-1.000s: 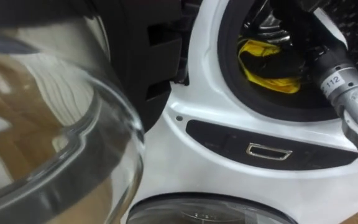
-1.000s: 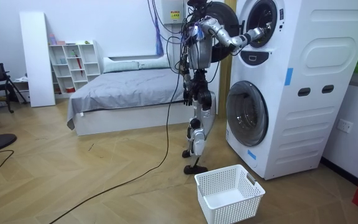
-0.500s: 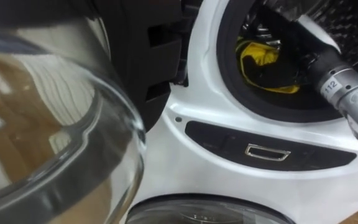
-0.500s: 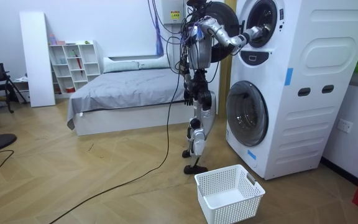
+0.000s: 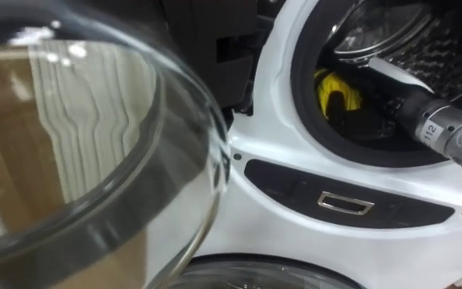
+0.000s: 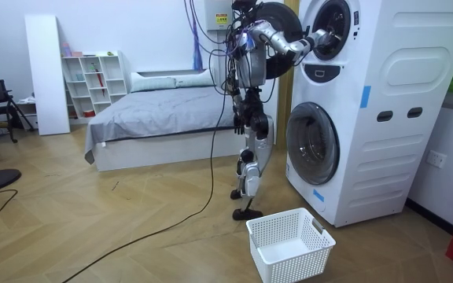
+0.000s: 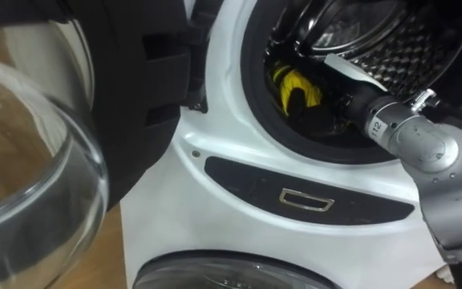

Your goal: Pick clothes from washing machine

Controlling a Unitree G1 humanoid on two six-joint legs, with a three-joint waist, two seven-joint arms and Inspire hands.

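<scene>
My right arm now sits deeper in the drum (image 7: 407, 48); fingers open, gripping nothing. Gather yellow cloth (image 7: 295, 87) fully before withdrawing.

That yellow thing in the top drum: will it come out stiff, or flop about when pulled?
Probably floppy: the yellow cloth lies crumpled and folded in the drum, so it should drape and dangle. Likely light, being a small bundle. It may drag on the dark door seal beside it rather than slide freely.

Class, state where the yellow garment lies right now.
In the eye views, the yellow garment lies inside the upper washing machine's drum, at the opening's left side, ahead of the right arm reaching in.
</scene>
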